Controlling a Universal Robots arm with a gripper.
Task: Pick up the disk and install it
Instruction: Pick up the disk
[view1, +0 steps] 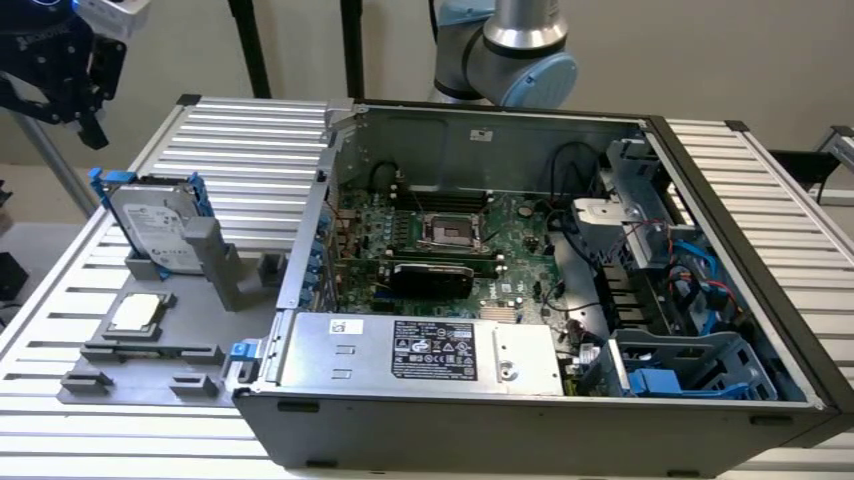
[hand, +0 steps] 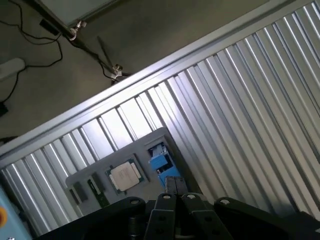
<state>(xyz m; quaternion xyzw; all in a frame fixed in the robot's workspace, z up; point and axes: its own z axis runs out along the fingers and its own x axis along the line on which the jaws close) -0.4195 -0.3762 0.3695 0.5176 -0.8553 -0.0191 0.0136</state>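
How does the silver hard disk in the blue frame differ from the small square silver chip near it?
The flat rectangular silver-grey metal disk in its blue plastic frame is clearly larger than the small square silver chip. The disk stands on edge; the chip lies flat. Both sit on the grey holder plate.
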